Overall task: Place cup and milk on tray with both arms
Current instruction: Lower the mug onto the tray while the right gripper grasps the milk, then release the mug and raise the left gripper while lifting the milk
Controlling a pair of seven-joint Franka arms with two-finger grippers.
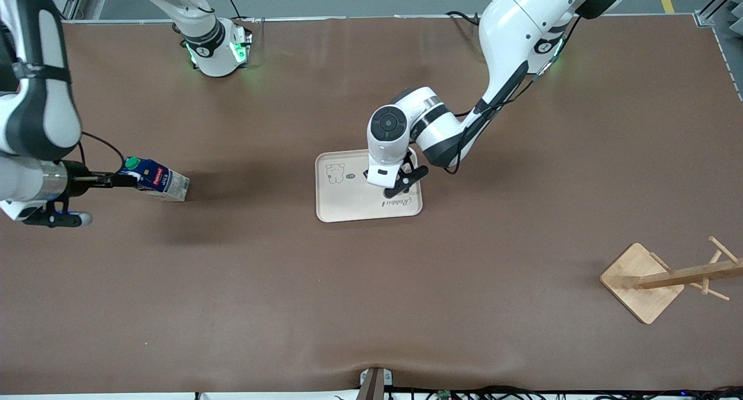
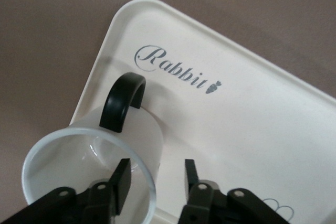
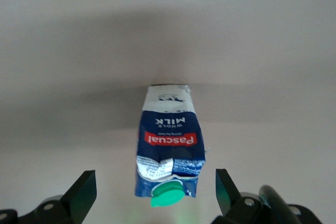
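- Brown desk (image 1: 371, 307) carrying everything, wide and flat under both arms.
- Left arm (image 1: 511, 46) reaching from its base down over the middle of the desk; right arm (image 1: 35, 98) bent over its own end of the desk.
- Wooden rack (image 1: 644, 281) with pegs sitting at the left arm's end of the desk, nearer the front camera than the tray, well apart from it.
- Cream tray (image 1: 348, 205) flat in the middle of the desk, cartoon animal and the script word "Rabbit" on its surface.
- Milk (image 1: 157, 180) standing on the desk toward the right arm's end, well apart from the tray, green cap up, red label patch showing; looks slightly tilted in the front view, hard to be sure.
- Cup (image 2: 89, 169) upright on the tray, at the corner beside the "Rabbit" lettering, black handle turned toward the word; hidden under the wrist in the front view.
- Left pincer (image 2: 156, 179) just above the cup, jaws part-way apart and straddling its rim, one finger inside and one outside; apparently no grip on it.
- Right pincer (image 3: 155, 192) spread wide above the top of the milk, fingers clear of the carton on both sides, nothing held.
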